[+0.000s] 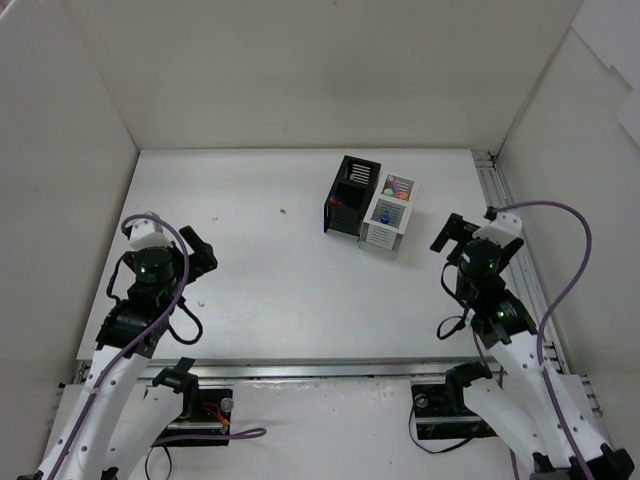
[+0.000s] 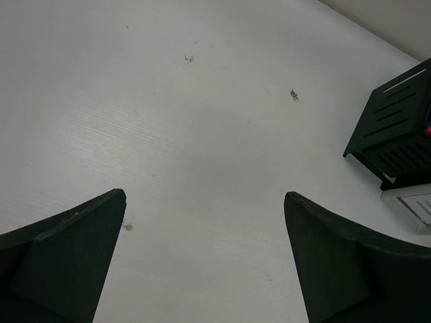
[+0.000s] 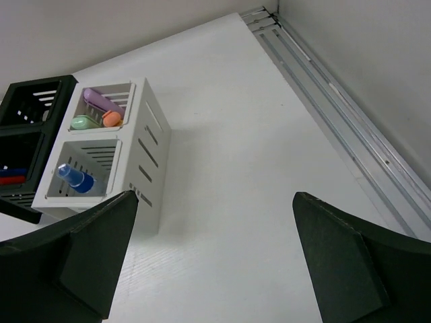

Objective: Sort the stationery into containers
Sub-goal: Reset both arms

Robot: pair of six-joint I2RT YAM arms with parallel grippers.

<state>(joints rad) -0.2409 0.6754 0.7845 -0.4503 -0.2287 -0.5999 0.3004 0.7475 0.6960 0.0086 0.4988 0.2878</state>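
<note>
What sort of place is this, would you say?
Probably a robotics lab test cell, not an office: a white table boxed in by plain white panel walls, a left robot arm and right robot arm mounted by a metal rail, plus a black slotted box and white slotted box holding stationery.

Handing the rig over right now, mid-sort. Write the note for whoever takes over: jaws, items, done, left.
Left gripper: jaws open, empty, over bare table.
Right gripper: jaws open, empty, near the white container.
That box: blue-capped tube in one compartment; purple, green and orange pieces in the other. Black container beside it: red and blue pens.
Done: no loose stationery visible on the table.
Left: seemingly nothing; verify, then retract.
</note>
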